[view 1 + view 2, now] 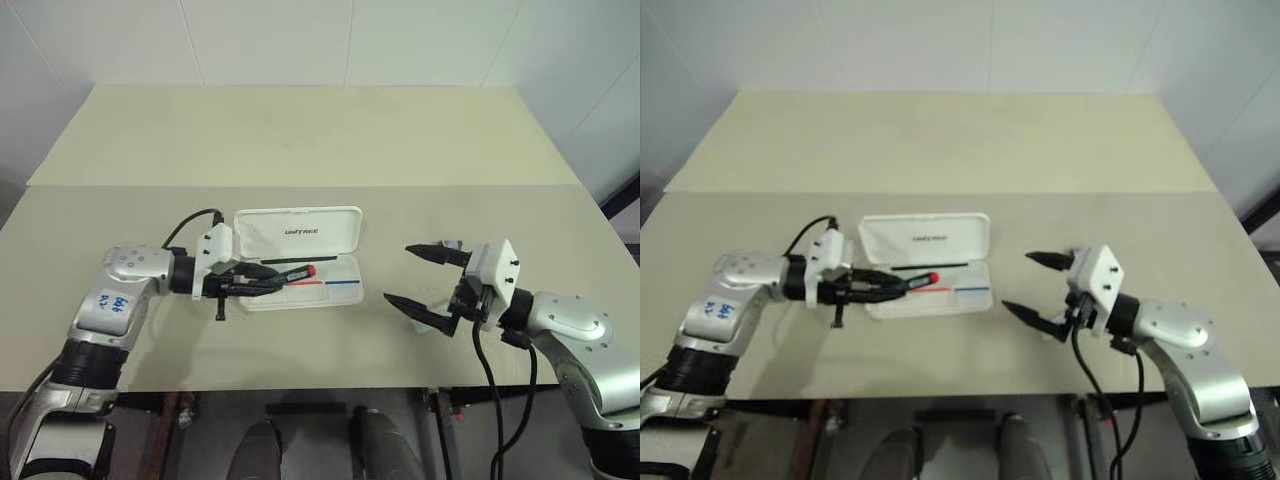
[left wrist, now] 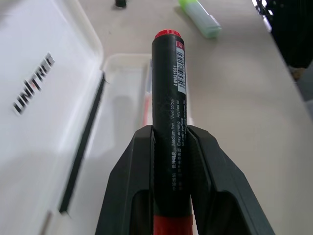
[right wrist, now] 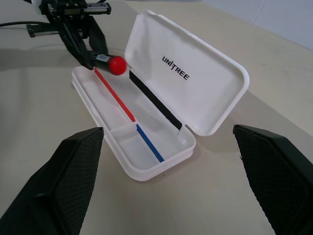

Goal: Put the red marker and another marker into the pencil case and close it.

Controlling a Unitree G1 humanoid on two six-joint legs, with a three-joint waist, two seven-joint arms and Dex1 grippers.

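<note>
Beige table (image 1: 300, 140), open pencil case (image 1: 298, 262) — left gripper (image 1: 262, 281) clamps red marker (image 1: 292, 275) above its left end, right gripper (image 1: 428, 285) wide, empty — early release could bounce marker off rim.

Head pair looks forward and down over the table (image 1: 300, 140) — both wrist views sit low and close, facing each other across the shared open pencil case (image 3: 195, 83).

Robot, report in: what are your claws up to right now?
Left claw shut on red marker, held over open pencil case. Right claw open, empty. Green highlighter on table. Nothing in the way.
</note>
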